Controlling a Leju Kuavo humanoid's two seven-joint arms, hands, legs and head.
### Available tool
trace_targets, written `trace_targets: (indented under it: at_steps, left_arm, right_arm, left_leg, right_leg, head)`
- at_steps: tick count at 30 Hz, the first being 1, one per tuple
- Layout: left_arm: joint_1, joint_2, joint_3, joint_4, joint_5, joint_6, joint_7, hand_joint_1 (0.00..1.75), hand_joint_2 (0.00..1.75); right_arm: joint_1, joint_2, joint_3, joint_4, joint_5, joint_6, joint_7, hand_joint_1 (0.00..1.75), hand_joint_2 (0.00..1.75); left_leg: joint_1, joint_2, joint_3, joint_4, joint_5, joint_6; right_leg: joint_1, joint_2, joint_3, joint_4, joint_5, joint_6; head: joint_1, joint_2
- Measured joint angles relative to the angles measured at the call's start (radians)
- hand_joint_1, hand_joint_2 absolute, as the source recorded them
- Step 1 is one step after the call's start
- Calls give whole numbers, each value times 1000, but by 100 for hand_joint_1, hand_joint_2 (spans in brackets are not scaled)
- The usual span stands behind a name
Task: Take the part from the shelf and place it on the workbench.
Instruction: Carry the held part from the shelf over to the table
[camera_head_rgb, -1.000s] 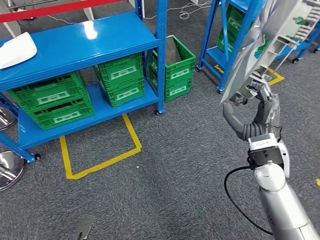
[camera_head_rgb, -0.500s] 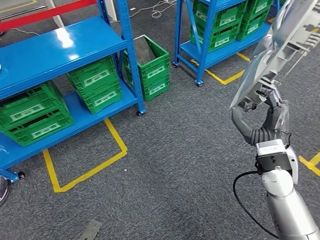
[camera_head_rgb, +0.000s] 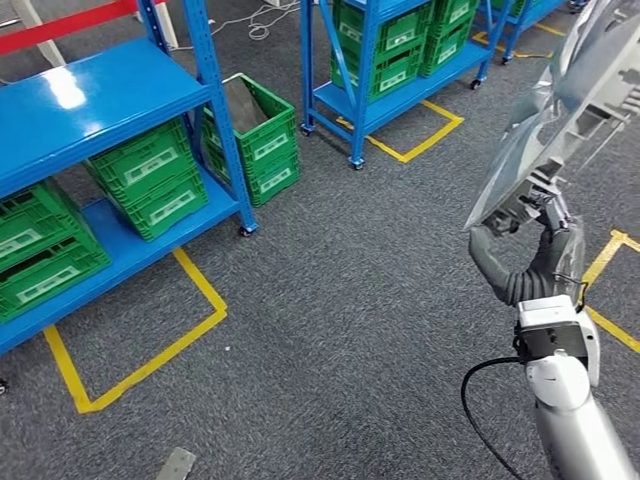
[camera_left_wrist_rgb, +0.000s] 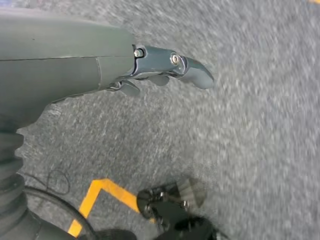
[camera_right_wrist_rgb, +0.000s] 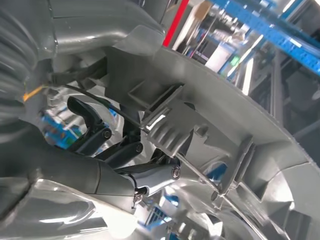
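Grey carpet (camera_head_rgb: 362, 330) runs across the whole workshop floor, marked with yellow tape lines (camera_head_rgb: 136, 365) that frame bays in front of the blue shelf rack (camera_head_rgb: 113, 95). Green crates (camera_head_rgb: 147, 175) sit on the rack's lower shelf, and a stack of two more green crates (camera_head_rgb: 260, 135) stands on the carpet just beside the rack's corner post. A second blue rack (camera_head_rgb: 370, 70), also loaded with green crates, stands beyond it.

Well apart from the blue shelf rack, across a wide bare stretch of carpet, the right robot hand (camera_head_rgb: 532, 240) holds the part (camera_head_rgb: 562, 110) up in the air, its fingers (camera_right_wrist_rgb: 124, 155) curled around the part's lower edge. The part is a large pale grey moulded plastic panel (smooth and glossy on one face, ribbed with clips and brackets on the other), tilted upward and reaching past the head view's upper edge.

Hanging over the carpet, the left robot hand (camera_left_wrist_rgb: 151, 67) holds nothing; its fingers lie extended and close together.
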Motion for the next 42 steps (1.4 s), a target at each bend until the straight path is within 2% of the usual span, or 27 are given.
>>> trace_targets:
  at_steps: [2, 3, 5, 7, 8, 10, 12, 13, 15, 17, 18, 19, 21, 22, 23, 25, 26, 28, 30, 31, 32, 33, 34, 36, 38, 40, 42]
  left_arm:
    - [2, 0, 0, 0, 2, -9, -1, 0, 175]
    - [2, -1, 0, 0, 4, -19, -2, 0, 175]
    - [1, -1, 0, 0, 6, -41, -4, 0, 175]
    - [1, 0, 0, 0, 5, -55, -6, 0, 175]
    - [1, 1, 0, 0, 4, -60, -8, 0, 175]
    - [2, 2, 0, 1, 2, -68, -6, 0, 175]
    - [1, 3, 0, 1, 0, -77, 5, 0, 175]
    - [1, 3, 0, 1, -1, -80, 12, 0, 175]
    - [3, 3, 0, 2, -1, -86, 21, 0, 175]
    - [6, 3, 0, 3, -1, -88, 25, 0, 175]
    - [6, 2, 0, 4, -1, -89, 25, 0, 175]
    - [5, 3, 0, 4, -2, -90, 27, 0, 175]
    - [5, 6, 0, 4, -4, -97, 41, 0, 175]
    - [5, 8, -1, 5, -7, -103, 53, 0, 175]
    - [5, 10, -1, 5, -10, -108, 67, 0, 175]
    - [5, 13, -1, 6, -17, -118, 94, 0, 175]
    - [4, 13, -1, 6, -20, -121, 106, 0, 175]
    - [4, 14, -1, 6, -27, -125, 131, 0, 175]
    - [5, 17, -1, 6, -33, -127, 155, 0, 175]
    - [7, 19, -1, 6, -36, -127, 165, 0, 175]
    - [8, 20, -1, 6, -38, -128, 170, 0, 175]
    - [8, 22, -1, 6, -39, -128, 174, 0, 175]
    - [8, 23, -1, 6, -40, -127, 177, 0, 175]
    - [7, 24, -1, 6, -40, -124, 179, 0, 175]
    - [7, 27, -1, 6, -40, -120, 179, 0, 175]
    - [7, 28, -1, 6, -41, -115, 178, 0, 175]
    - [6, 28, -1, 6, -41, -111, 177, 0, 175]
  right_arm:
    - [6, 0, -3, -1, 1, 0, -1, 175, 175]
    - [8, 0, -5, -1, 1, 0, -1, 175, 175]
    - [10, 0, -8, -1, 2, 1, 0, 175, 175]
    - [9, 0, -9, -1, 4, 1, -1, 175, 175]
    - [9, 0, -10, -2, 5, 1, -2, 175, 175]
    - [11, 0, -11, -4, 6, 1, -4, 175, 175]
    - [12, 0, -13, -5, 7, 1, -3, 175, 175]
    - [11, 0, -13, -6, 7, 1, -3, 175, 175]
    - [11, 0, -13, -6, 8, 1, -4, 175, 175]
    - [12, 0, -13, -6, 9, 1, -4, 175, 175]
    - [12, 0, -13, -6, 9, 1, -4, 175, 175]
    - [13, 0, -13, -6, 10, 1, -4, 175, 175]
    - [12, 1, -14, -6, 11, 1, -4, 175, 175]
    - [11, 2, -14, -6, 13, 2, -4, 175, 175]
    - [10, 3, -15, -6, 15, 2, -5, 175, 175]
    - [10, 3, -16, -6, 18, 4, -6, 175, 175]
    - [11, 3, -17, -6, 20, 4, -6, 175, 175]
    - [11, 4, -18, -6, 22, 5, -6, 175, 175]
    - [10, 4, -18, -6, 25, 6, -7, 175, 175]
    - [10, 5, -18, -6, 26, 6, -8, 175, 175]
    - [11, 5, -18, -6, 27, 6, -9, 175, 175]
    - [12, 5, -18, -6, 28, 6, -10, 175, 175]
    - [13, 5, -18, -6, 28, 6, -10, 175, 175]
    - [13, 5, -18, -6, 29, 6, -11, 175, 175]
    - [13, 6, -18, -6, 31, 6, -12, 175, 175]
    - [16, 6, -18, -7, 33, 6, -14, 175, 175]
    - [20, 6, -19, -8, 33, 6, -14, 175, 175]
  left_leg:
    - [0, 23, 0, 0, -1, -1]
    - [0, 34, 0, 1, -2, -2]
    - [1, 51, 1, 5, -7, -9]
    - [-4, 64, -1, 13, -13, -20]
    - [-7, 70, -1, 17, -14, -25]
    - [-8, 82, -1, 19, -16, -32]
    - [-4, 67, -7, 41, -38, -40]
    - [-2, 50, -21, 79, -64, -43]
    - [-1, 21, -76, 210, -132, -46]
    - [-2, 15, -121, 309, -160, -42]
    - [-3, 14, -121, 308, -146, -37]
    - [-4, 9, -104, 267, -114, -30]
    - [-8, -24, -47, 137, -42, -9]
    - [-10, -41, -24, 84, -21, -1]
    - [-11, -53, -11, 52, -15, 5]
    - [-12, -47, -4, 30, -19, 6]
    - [-10, -37, -2, 21, -17, 5]
    - [-5, -19, 4, 6, -10, 3]
    - [-4, 0, 5, 2, -9, 3]
    - [-4, 11, 5, 2, -9, 3]
    - [-4, 21, 5, 2, -10, 3]
    - [-4, 31, 6, 3, -11, 2]
    - [-3, 40, 6, 4, -13, -1]
    - [-4, 57, 6, 12, -21, -11]
    - [-9, 70, 3, 25, -29, -22]
    - [-13, 85, 4, 30, -33, -28]
    - [-8, 80, 4, 41, -48, -35]
  right_leg:
    - [-4, -6, -36, 81, -21, 7]
    - [-6, -10, -25, 66, -5, 9]
    - [-8, -36, 45, -59, 50, 13]
    - [-5, -61, 107, -165, 77, 4]
    - [-2, -64, 118, -183, 77, -4]
    - [1, -47, 116, -182, 78, -22]
    - [-1, -33, 115, -183, 81, -35]
    - [-1, -26, 116, -184, 83, -40]
    - [0, -10, 116, -184, 84, -48]
    - [5, 11, 116, -184, 84, -51]
    - [7, 22, 116, -184, 84, -51]
    - [9, 33, 117, -184, 85, -51]
    - [13, 53, 119, -183, 86, -50]
    - [12, 62, 117, -182, 87, -49]
    - [11, 70, 113, -182, 89, -45]
    - [7, 87, 104, -183, 95, -34]
    - [7, 85, 97, -182, 95, -29]
    - [9, 48, 73, -145, 69, -20]
    - [6, 5, 20, -32, 10, -10]
    - [3, -2, -9, 30, -15, -5]
    - [-1, -4, -29, 73, -26, 0]
    - [-4, -7, -30, 79, -18, 4]
    - [-8, -13, -11, 45, 6, 8]
    - [-9, -47, 60, -82, 59, 14]
    - [-5, -71, 105, -162, 74, 4]
    - [-2, -59, 108, -169, 70, -14]
    - [-3, -42, 107, -168, 71, -27]
  head:
    - [0, 0]
    - [0, 0]
    - [0, 0]
    - [0, 0]
    - [0, 0]
    - [0, 0]
    - [-1, 0]
    - [-2, 0]
    - [-3, 0]
    - [-3, 0]
    - [-3, 0]
    - [-3, 0]
    - [-2, 0]
    - [-1, 0]
    - [-1, 0]
    - [-3, 0]
    - [-3, 0]
    - [2, 0]
    - [8, 0]
    - [8, 0]
    - [8, 0]
    - [8, 0]
    - [8, 0]
    - [9, 0]
    - [9, 0]
    - [9, 0]
    - [8, 0]
